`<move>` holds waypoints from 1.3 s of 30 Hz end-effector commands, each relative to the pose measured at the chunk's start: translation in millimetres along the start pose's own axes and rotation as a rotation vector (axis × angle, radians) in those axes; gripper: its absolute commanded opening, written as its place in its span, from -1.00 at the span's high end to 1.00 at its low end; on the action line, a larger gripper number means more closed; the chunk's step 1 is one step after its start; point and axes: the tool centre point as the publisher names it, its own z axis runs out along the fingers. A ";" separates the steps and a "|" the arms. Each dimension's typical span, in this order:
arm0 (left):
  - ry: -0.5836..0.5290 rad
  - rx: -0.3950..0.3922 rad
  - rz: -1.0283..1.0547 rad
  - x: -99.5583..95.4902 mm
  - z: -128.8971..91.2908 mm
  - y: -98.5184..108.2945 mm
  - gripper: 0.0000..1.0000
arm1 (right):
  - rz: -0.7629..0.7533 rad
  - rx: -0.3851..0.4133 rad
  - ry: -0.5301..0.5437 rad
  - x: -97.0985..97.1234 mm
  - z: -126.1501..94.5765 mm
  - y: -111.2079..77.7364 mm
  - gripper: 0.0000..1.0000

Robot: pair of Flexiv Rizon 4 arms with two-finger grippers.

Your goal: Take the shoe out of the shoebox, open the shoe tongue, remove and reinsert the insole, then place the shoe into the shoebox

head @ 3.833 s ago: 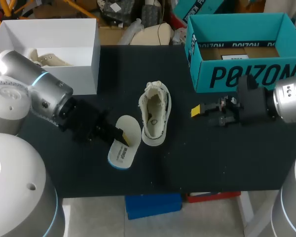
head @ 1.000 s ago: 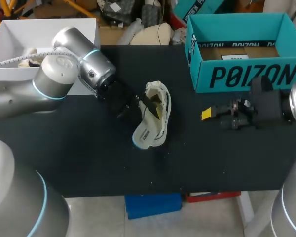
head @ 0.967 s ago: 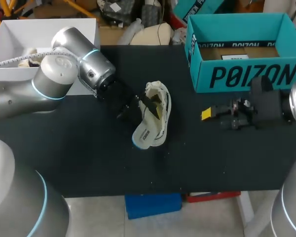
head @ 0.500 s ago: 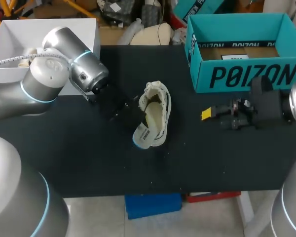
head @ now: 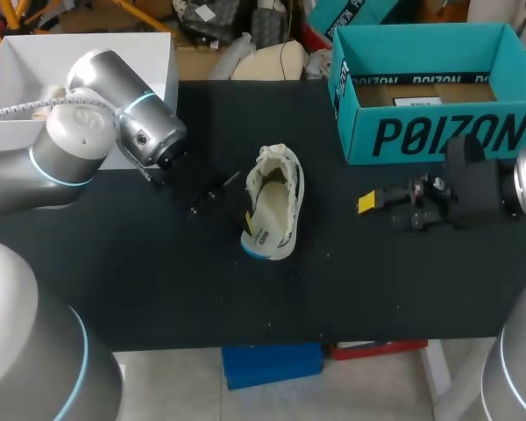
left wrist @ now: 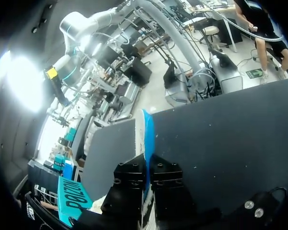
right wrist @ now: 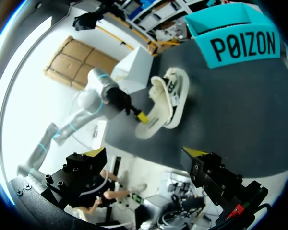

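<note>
A cream shoe (head: 279, 195) lies on the black table (head: 377, 281), its opening facing up. Its white insole (head: 261, 239), blue at the edge, lies partly inside the shoe with the heel end sticking out over the shoe's near end. My left gripper (head: 246, 219) is shut on that end. In the left wrist view the insole (left wrist: 145, 132) stands on edge between the black fingers (left wrist: 129, 179). My right gripper (head: 366, 203) hovers open to the right of the shoe, holding nothing. From the right wrist view I see the shoe (right wrist: 172, 91), the insole (right wrist: 151, 127) and the teal shoebox (right wrist: 240, 43).
The open teal shoebox (head: 421, 132) stands at the back right. A white box (head: 149, 105) at the back left, behind my left arm, holds another pale shoe (head: 57, 101). Bare black table lies in front of the shoe.
My left gripper has drawn back out of the shoe's opening toward its near end and closed on the insole. The insole has settled further into the shoe. My right arm has not moved.
</note>
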 end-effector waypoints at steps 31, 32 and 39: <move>0.095 -0.300 0.006 -15.7 -18.5 70.4 1.00 | 0.000 0.001 -0.001 0.4 -0.4 0.1 -1.00; 0.121 -0.305 0.009 -16.7 -18.8 70.1 1.00 | 0.000 0.001 -0.001 0.4 -0.4 0.1 -1.00; 0.238 -0.326 -0.009 -18.0 -16.5 72.3 1.00 | 0.000 0.001 -0.001 0.4 -0.4 0.1 -1.00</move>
